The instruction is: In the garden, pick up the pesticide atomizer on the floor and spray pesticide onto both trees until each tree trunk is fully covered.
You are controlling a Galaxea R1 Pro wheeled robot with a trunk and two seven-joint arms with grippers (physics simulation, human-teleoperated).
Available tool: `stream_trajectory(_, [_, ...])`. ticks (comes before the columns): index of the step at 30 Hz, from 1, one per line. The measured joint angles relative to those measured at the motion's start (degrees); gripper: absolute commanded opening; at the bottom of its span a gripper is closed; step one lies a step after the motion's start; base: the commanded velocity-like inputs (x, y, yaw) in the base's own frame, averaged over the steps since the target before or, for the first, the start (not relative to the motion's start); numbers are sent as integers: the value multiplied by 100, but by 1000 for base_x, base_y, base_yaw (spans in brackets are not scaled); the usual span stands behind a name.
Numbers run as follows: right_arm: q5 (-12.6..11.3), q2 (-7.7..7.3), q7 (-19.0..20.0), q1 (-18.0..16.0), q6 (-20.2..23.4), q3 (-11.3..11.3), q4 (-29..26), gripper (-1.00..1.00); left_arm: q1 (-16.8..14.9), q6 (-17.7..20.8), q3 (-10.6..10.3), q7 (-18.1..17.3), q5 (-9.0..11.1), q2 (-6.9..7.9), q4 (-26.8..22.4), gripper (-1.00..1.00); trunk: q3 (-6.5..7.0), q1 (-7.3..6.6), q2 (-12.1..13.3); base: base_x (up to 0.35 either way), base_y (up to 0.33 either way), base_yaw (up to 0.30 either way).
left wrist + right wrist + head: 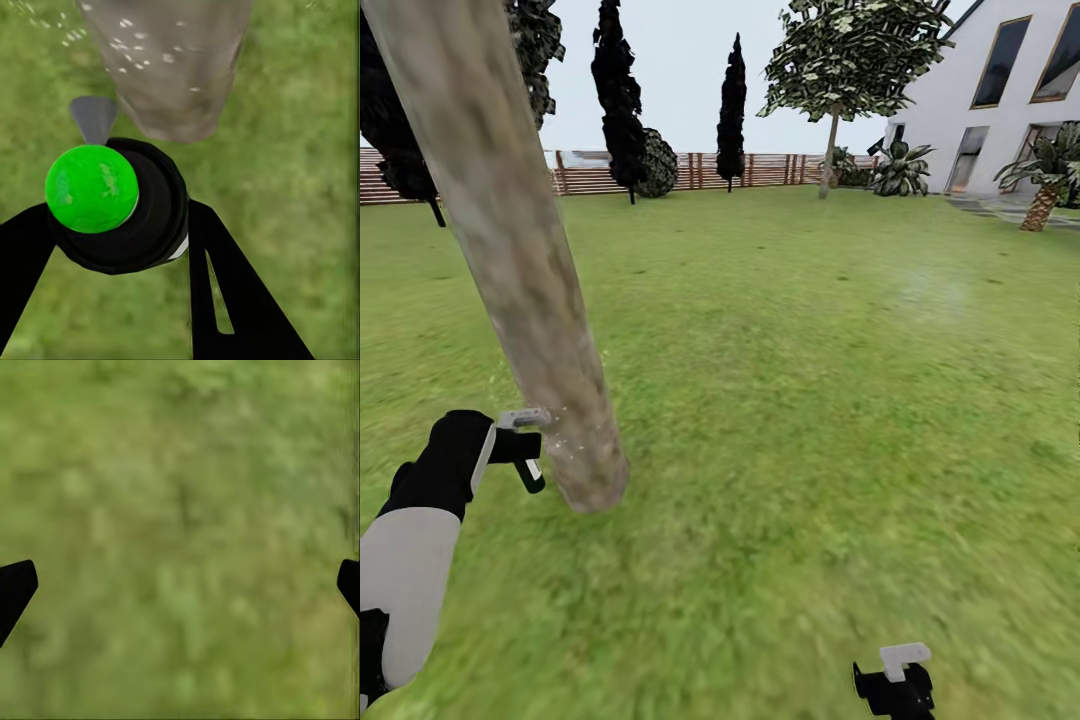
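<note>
Left wrist view: left gripper (120, 225) clamps the round black green-capped pesticide atomizer (120, 206) near the mottled tree trunk (169, 60).

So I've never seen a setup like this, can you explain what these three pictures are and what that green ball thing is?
It is a simulated two-armed robot in a garden. The big picture looks down from its head: its left hand is beside a thick tree trunk on the lawn, and its right hand is low over the grass. The other two come from cameras on each wrist. In the left wrist view, the fingers grip a black pesticide atomizer; the green ball is its top, and pale specks dot the trunk ahead. In the right wrist view, the right hand is open over blurred grass, holding nothing.
</note>
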Motion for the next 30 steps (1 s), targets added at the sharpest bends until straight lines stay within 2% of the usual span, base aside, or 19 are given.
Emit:
stream_trajectory(18, [0, 9, 0, 0, 0, 0, 2, 100, -2, -9, 0, 25, -28, 0, 5, -100, 0, 0, 0, 38, -274, 4])
stream_trajectory(28, [0, 17, 0, 0, 0, 0, 2, 100, -14, -8, 19, 46, -40, 17, 8, -100, 0, 0, 0, 46, -269, 250])
stream_trajectory(30, [0, 18, 0, 0, 0, 0, 2, 100, -12, -10, 9, 247, -58, 9, 9, -100, 0, 0, 0, 210, -216, 276])
